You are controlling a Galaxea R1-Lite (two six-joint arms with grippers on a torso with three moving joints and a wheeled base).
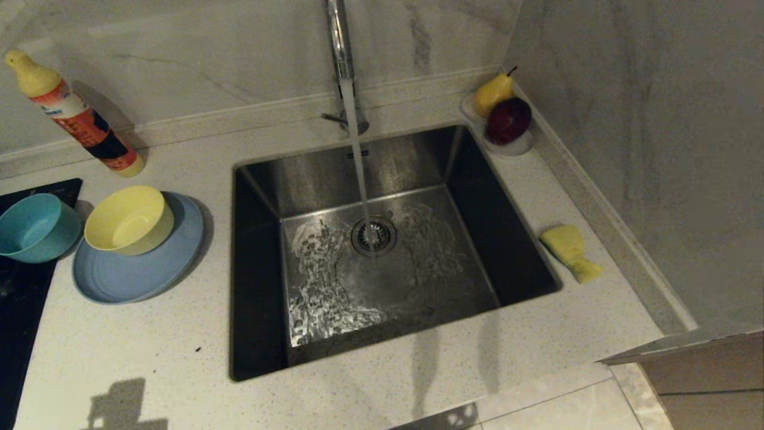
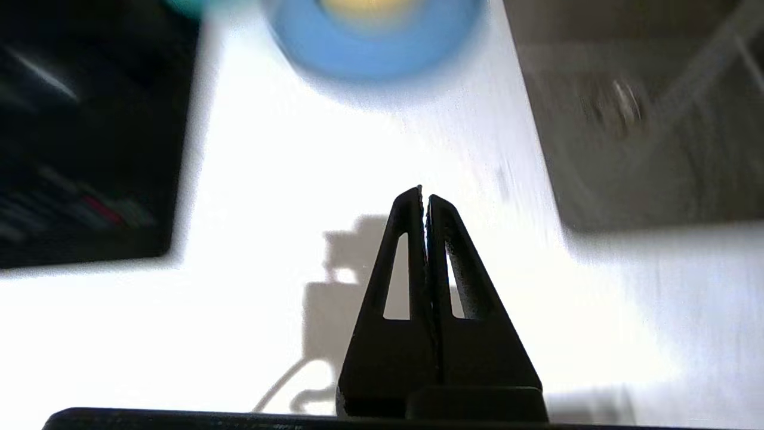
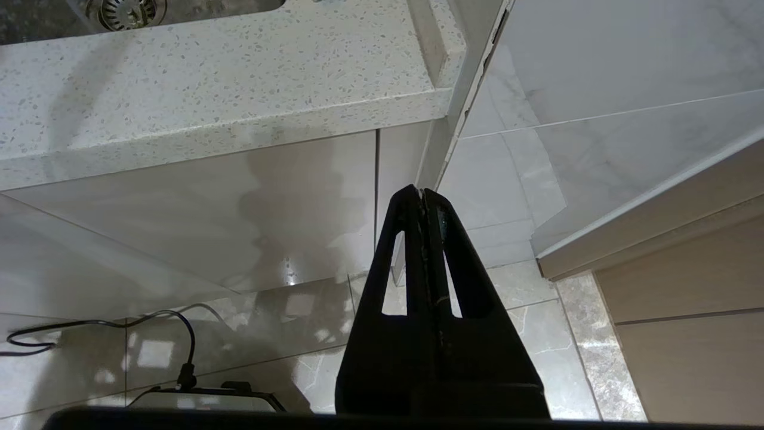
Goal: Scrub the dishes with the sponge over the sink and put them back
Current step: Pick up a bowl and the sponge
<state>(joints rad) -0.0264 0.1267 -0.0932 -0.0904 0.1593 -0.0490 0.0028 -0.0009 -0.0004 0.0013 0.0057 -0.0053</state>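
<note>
Head view first, reading from my left: a black cooktop (image 1: 24, 298) fills the left edge of the speckled counter (image 1: 149, 358), and the teal-blue bowl (image 1: 36, 227) sits on its corner, upright. Behind it a yellow-capped cleaner bottle (image 1: 77, 122) stands upright in front of the backsplash. Just beside the teal bowl, the pale yellow bowl (image 1: 128, 218) rests inside the light-blue plate (image 1: 134, 263), toward the plate's back edge. Neither arm shows in this view; only a blocky shadow falls on the counter's near edge at left.

Next comes the sink (image 1: 256, 269), set into the counter. Water runs from the chrome tap (image 1: 339, 48) straight down onto the round drain strainer (image 1: 373, 235), and the basin floor is wet and rippled around it. At the sink's far right corner a small white dish (image 1: 513, 146) holds a yellow pear (image 1: 493, 92) and a dark red fruit (image 1: 508, 119). The sponge (image 1: 570, 251) lies on the counter just right of the sink, yellow face up, touching nothing else.

On my left wrist view, the left gripper (image 2: 424, 197) is clenched on nothing, hanging above bare counter between cooktop and sink, the plate ahead of it. On my right wrist view, the right gripper (image 3: 422, 192) is likewise pressed together and empty, parked just past the counter's edge over the tiled floor (image 3: 525, 286).
</note>
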